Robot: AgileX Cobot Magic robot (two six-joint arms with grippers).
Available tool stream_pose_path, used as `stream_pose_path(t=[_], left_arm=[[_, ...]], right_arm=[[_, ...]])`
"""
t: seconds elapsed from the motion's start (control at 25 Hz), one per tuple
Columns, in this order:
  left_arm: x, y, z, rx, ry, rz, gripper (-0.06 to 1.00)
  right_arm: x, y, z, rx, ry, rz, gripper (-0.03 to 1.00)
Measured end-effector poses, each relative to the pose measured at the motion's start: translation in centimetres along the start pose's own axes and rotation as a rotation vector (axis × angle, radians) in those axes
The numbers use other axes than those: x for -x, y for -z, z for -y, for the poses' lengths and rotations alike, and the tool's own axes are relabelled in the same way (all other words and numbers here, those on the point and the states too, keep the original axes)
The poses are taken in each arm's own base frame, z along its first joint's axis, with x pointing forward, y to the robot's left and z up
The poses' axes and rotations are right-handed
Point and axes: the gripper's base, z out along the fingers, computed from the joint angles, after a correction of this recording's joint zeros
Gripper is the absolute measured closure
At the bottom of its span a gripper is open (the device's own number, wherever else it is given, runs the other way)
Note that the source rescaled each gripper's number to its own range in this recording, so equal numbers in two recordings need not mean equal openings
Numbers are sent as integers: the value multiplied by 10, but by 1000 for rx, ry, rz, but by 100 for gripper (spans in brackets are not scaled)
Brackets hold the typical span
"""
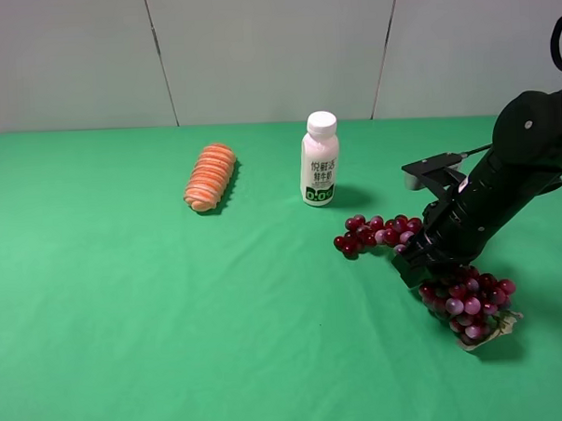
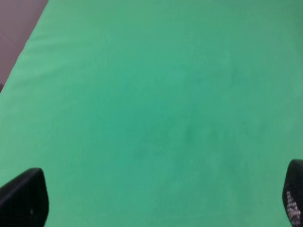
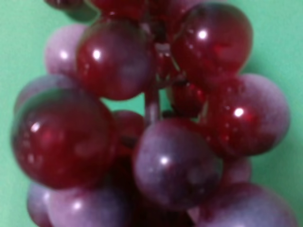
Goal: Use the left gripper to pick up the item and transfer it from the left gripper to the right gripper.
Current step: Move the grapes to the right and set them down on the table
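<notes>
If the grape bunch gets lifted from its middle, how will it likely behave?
The grape bunch probably flops: it already bends where the right gripper sits on it. Its glossy round berries look slippery, so single grapes may squirm. It seems unlikely to roll, being a lumpy cluster.
</notes>
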Motion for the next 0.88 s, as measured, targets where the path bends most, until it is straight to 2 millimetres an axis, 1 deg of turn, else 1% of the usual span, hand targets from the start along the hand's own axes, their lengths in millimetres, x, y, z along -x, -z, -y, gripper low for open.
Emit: stream_pose_path(t=[0.04, 0.12, 0.16, 0.2, 0.24, 0.36, 0.44, 0.52, 0.6, 0.72, 0.88], left_arm=[[0, 0, 0, 0, 0, 0, -6], [0, 0, 0, 0, 0, 0, -6], [0, 0, 0, 0, 0, 0, -6], [0, 0, 0, 0, 0, 0, -6], [0, 0, 0, 0, 0, 1, -6], [0, 0, 0, 1, 0, 1, -6], [0, 0, 0, 1, 0, 1, -6], [0, 0, 0, 1, 0, 1, -6], [0, 0, 0, 1, 0, 1, -6], [0, 0, 0, 1, 0, 1, -6], [0, 0, 0, 1, 0, 1, -6]], right_arm=[[0, 0, 0, 0, 0, 0, 87], [0, 0, 0, 0, -2, 0, 39], [0, 0, 0, 0, -5, 0, 22], [0, 0, 0, -1, -4, 0, 12], [0, 0, 0, -1, -3, 0, 5], [0, 0, 0, -1, -3, 1, -1], [0, 1, 0, -2, -2, 5, -3], [3, 7, -1, -1, 1, 16, -3], [8, 19, -2, 0, 11, 42, -3], [13, 41, -6, 8, 30, 74, -3], [12, 75, -13, 14, 56, 127, -3]])
